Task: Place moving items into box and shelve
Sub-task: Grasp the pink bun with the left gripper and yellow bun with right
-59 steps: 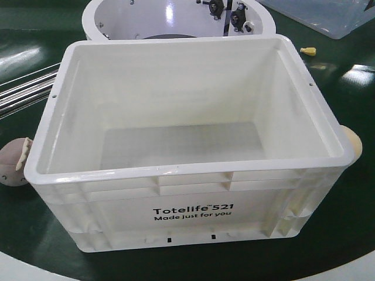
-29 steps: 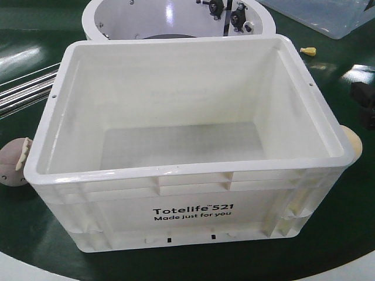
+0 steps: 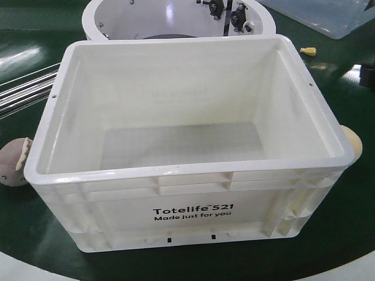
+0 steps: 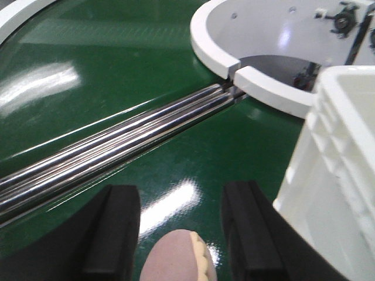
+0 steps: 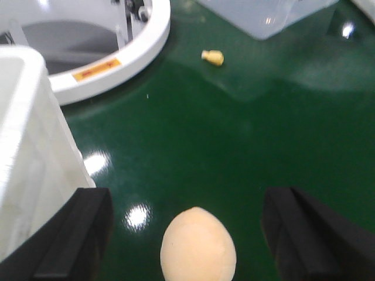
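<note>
The white box (image 3: pixel 187 146), printed "Totelife 521", stands empty on the green surface. One moving item, a pinkish-brown egg-shaped lump (image 3: pixel 13 164), lies against the box's left side. The other, pale yellow-orange (image 3: pixel 351 140), lies at its right side. My left gripper (image 4: pixel 181 225) is open, its black fingers (image 4: pixel 114 234) on either side of the pinkish-brown lump (image 4: pixel 176 260) without touching it. The box wall (image 4: pixel 340 175) is just to its right. My right gripper (image 5: pixel 190 211) is open wide around the pale lump (image 5: pixel 198 246), apart from it, with the box (image 5: pixel 26 146) at its left.
A white ring-shaped housing (image 3: pixel 176 20) stands behind the box. Steel rods (image 4: pixel 117 146) run across the surface on the left. A tiny yellow piece (image 5: pixel 212 57) and a clear plastic tub (image 5: pixel 263 14) lie at the back right.
In the front view a dark part of the right gripper came in at the right edge, and now sits higher there. Box and both lumps have not moved.
</note>
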Robot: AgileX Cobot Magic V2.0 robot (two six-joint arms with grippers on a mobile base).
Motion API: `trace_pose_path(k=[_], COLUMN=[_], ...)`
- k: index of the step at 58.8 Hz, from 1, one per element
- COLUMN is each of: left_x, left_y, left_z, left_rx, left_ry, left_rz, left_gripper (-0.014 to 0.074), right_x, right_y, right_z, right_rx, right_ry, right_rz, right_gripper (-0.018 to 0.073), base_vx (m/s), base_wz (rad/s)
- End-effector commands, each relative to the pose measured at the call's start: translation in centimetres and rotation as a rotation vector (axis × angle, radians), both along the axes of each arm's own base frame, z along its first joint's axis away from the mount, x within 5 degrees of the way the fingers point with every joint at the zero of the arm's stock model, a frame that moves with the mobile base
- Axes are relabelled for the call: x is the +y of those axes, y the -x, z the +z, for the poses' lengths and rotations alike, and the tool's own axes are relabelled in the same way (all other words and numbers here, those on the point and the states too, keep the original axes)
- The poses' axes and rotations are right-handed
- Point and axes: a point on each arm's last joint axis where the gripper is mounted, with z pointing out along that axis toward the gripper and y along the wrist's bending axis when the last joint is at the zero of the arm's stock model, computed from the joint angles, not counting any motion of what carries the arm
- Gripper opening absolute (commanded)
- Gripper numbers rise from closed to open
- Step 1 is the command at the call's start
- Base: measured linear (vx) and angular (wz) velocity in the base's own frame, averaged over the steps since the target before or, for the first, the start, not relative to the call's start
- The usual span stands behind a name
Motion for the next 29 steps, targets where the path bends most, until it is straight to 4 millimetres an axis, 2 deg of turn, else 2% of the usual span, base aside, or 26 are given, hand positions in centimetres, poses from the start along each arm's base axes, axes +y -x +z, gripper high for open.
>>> trace_pose_path(k=[1, 7, 13, 19, 29], left_x=[0.0, 0.4, 1.1, 1.4, 1.8], left_y=[-2.0, -4.1, -5.8, -6.8, -7.9], left_z=[1.3, -0.2, -1.8, -2.6, -4.4], left_rx=[-0.061, 0.013, 0.069, 0.074, 0.163], left_ry=[0.003, 0.019, 0.064, 0.072, 0.086], left_rz=[-0.004, 0.031, 0.086, 0.095, 0.123], left_gripper=[0.0451, 0.0451, 0.0449, 0.0415, 0.0393], right_x=[-0.1, -1.1, -4.0, -6.5, -7.1], right_y=[-1.9, -3.6, -4.5, -4.9, -5.7], right_z=[0.1, -2.1, -3.7, -4.9, -6.9], right_rx=[-0.036, 0.053, 0.107, 0.147, 0.213], right_ry=[0.014, -0.012, -0.076, -0.081, -0.172], right_rz=[0.002, -0.046, -0.162, -0.179, -0.088], right_gripper=[0.0585, 0.0585, 0.0579, 0.0551, 0.0508], base_vx=[0.0, 0.0, 0.0, 0.0, 0.0], base_wz=[0.0, 0.0, 0.0, 0.0, 0.0])
